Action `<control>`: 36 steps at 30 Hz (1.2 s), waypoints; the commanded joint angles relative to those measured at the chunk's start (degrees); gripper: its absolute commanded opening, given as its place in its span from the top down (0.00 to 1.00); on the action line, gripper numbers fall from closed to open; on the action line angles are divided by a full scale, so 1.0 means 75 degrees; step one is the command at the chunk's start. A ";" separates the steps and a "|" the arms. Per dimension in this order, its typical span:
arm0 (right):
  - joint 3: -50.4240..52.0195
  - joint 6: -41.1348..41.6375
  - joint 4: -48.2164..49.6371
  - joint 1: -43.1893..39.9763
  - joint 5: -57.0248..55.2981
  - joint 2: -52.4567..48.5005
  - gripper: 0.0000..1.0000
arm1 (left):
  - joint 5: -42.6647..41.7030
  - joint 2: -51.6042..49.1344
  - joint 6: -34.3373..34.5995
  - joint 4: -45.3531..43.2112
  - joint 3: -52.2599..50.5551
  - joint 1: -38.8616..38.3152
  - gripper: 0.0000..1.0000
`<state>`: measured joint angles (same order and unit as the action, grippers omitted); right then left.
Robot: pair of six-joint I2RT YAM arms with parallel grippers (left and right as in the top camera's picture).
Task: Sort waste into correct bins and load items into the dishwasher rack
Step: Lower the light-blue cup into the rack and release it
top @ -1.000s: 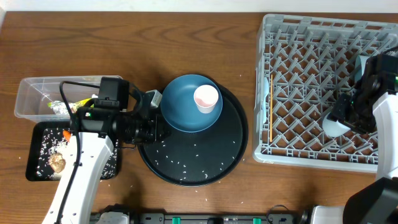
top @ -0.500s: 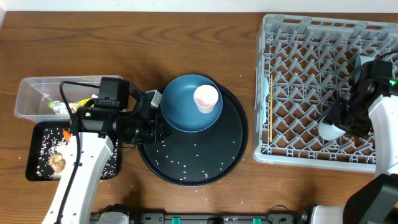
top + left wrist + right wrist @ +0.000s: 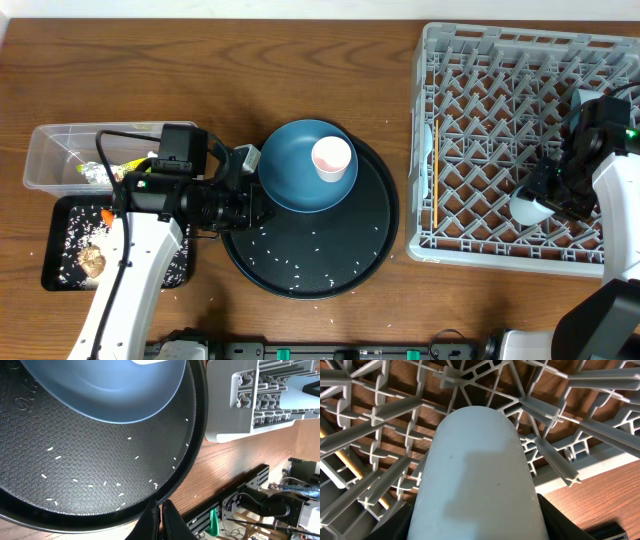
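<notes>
Pinching the light-blue cup (image 3: 527,209) between its two fingers, the right end effector (image 3: 545,198) sits low inside the one dishwasher rack (image 3: 500,45), with grey lattice bars and pegs close around the cup on every side. Whether the cup touches the grid is unclear. Well off to this end effector's left, a single thin wooden chopstick (image 3: 436,170) lies lengthwise along the rack's left edge. The left end effector (image 3: 160,515) has its fingers pressed together on nothing visible, the tips well above the left edge of the large round black tray (image 3: 375,235), not touching its rim. Just ahead of these tips scattered white rice grains (image 3: 90,485) dot the tray floor, too many to count. Beyond them one large dark-blue plate (image 3: 290,170) rests on the tray, and one pink cup (image 3: 332,158) stands upright on the plate. Behind this end effector, on the far side of its arm, lie the two bins side by side on the wooden desk (image 3: 250,60). The clear tub (image 3: 45,160) holds a green-yellow snack wrapper (image 3: 130,168) and crumpled foil (image 3: 92,172). The shallow black tray (image 3: 55,275) holds an orange carrot piece (image 3: 106,215), a brown food lump (image 3: 92,262) and more rice. The arm covers the near end of both bins.
</notes>
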<state>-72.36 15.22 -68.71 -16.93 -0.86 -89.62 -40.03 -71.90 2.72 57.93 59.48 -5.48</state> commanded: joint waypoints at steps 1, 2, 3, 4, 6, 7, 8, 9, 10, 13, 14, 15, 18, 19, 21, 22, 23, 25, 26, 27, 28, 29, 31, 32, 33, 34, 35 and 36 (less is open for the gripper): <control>0.0038 -0.0140 -0.0017 -0.0041 0.0117 -0.0067 0.55 | 0.0093 0.0009 -0.0108 -0.0003 -0.0055 -0.0015 0.94; 0.0038 -0.0239 -0.0035 -0.0041 0.0216 -0.0067 0.53 | 0.0093 0.0009 -0.0108 -0.0020 -0.0055 -0.0015 0.93; 0.0038 -0.0274 -0.0047 -0.0041 0.0259 -0.0067 0.51 | 0.0093 0.0009 -0.0108 -0.0029 -0.0055 -0.0015 0.93; 0.0038 -0.0274 -0.0064 -0.0041 0.0262 -0.0067 0.50 | 0.0093 0.0009 -0.0108 -0.0044 -0.0055 -0.0015 0.93; 0.0038 -0.0274 -0.0061 -0.0041 0.0262 -0.0067 0.47 | 0.0093 0.0009 -0.0108 -0.0044 -0.0055 -0.0015 0.93; 0.0038 -0.0274 -0.0061 -0.0041 0.0259 -0.0067 0.43 | 0.0093 0.0009 -0.0108 -0.0044 -0.0055 -0.0015 0.93; 0.0038 -0.0271 -0.0061 -0.0041 0.0259 -0.0067 0.39 | 0.0090 0.0009 -0.0108 -0.0041 -0.0055 -0.0015 0.93; 0.0038 -0.0271 -0.0061 -0.0041 0.0259 -0.0067 0.36 | 0.0090 0.0009 -0.0108 -0.0041 -0.0055 -0.0015 0.93; 0.0038 -0.0271 -0.0061 -0.0041 0.0259 -0.0067 0.34 | 0.0090 0.0009 -0.0108 -0.0041 -0.0055 -0.0015 0.93; 0.0038 -0.0271 -0.0064 -0.0041 0.0256 -0.0067 0.32 | 0.0090 0.0012 -0.0108 -0.0041 -0.0055 -0.0015 0.93; 0.0038 -0.0271 -0.0064 -0.0041 0.0256 -0.0067 0.32 | 0.0090 0.0009 -0.0108 -0.0041 -0.0055 -0.0015 0.93; 0.0038 -0.0271 -0.0064 -0.0041 0.0256 -0.0067 0.31 | 0.0090 0.0009 -0.0108 -0.0041 -0.0055 -0.0015 0.93; 0.0038 -0.0271 -0.0067 -0.0041 0.0259 -0.0067 0.18 | 0.0090 0.0009 -0.0108 -0.0044 -0.0055 -0.0015 0.93; 0.0038 -0.0271 -0.0070 -0.0041 0.0265 -0.0067 0.11 | 0.0093 0.0012 -0.0111 -0.0044 -0.0055 -0.0015 0.93; 0.0038 -0.0271 -0.0096 -0.0041 0.0428 -0.0067 0.01 | 0.0090 0.0009 -0.0111 -0.0044 -0.0055 -0.0015 0.92; 0.0038 -0.0274 -0.0093 -0.0041 0.0530 -0.0067 0.01 | 0.0090 0.0009 -0.0108 -0.0044 -0.0055 -0.0015 0.92; 0.0038 -0.0277 -0.0087 -0.0041 0.0635 -0.0067 0.01 | 0.0087 0.0009 -0.0108 -0.0044 -0.0055 -0.0015 0.89; 0.0038 -0.0475 -0.0087 -0.0041 0.0874 -0.0067 0.01 | 0.0082 0.0009 -0.0108 -0.0047 -0.0055 -0.0015 0.84; 0.0038 -0.0618 -0.0090 -0.0041 0.1020 -0.0067 0.01 | 0.0082 0.0009 -0.0108 -0.0052 -0.0055 -0.0015 0.83; 0.0038 -0.0752 -0.0087 -0.0041 0.1183 -0.0067 0.01 | 0.0058 0.0009 -0.0108 -0.0076 -0.0055 -0.0017 0.83; 0.0038 -0.0816 -0.0090 -0.0041 0.1303 -0.0067 0.01 | -0.0009 0.0012 -0.0105 -0.0117 -0.0055 -0.0017 0.83; 0.0035 -0.0816 -0.0087 -0.0041 0.1396 -0.0067 0.01 | -0.0105 0.0009 -0.0102 -0.0169 -0.0055 -0.0017 0.83; 0.0035 -0.0816 -0.0070 -0.0032 0.1609 -0.0067 0.01 | -0.0388 0.0009 -0.0070 -0.0370 -0.0055 -0.0017 0.83; 0.0035 -0.0819 -0.0058 -0.0032 0.1722 -0.0067 0.01 | -0.0437 0.0009 0.0050 -0.0525 -0.0055 -0.0017 0.83; 0.0035 -0.0819 -0.0050 -0.0032 0.1784 -0.0067 0.01 | -0.0431 0.0009 0.0230 -0.0682 -0.0055 -0.0017 0.83; 0.0035 -0.0819 -0.0047 -0.0032 0.1810 -0.0064 0.01 | -0.0428 0.0006 0.0452 -0.0898 -0.0055 -0.0017 0.83; 0.0035 -0.0819 -0.0047 -0.0032 0.1818 -0.0064 0.01 | -0.0425 0.0003 0.0699 -0.1142 -0.0055 -0.0017 0.83; 0.0035 -0.0819 -0.0047 -0.0023 0.1851 -0.0064 0.01 | -0.0414 -0.0009 0.0924 -0.1413 -0.0055 -0.0017 0.83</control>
<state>-72.34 10.07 -69.12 -17.02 10.52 -89.62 -42.04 -71.90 5.02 49.74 59.46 -5.48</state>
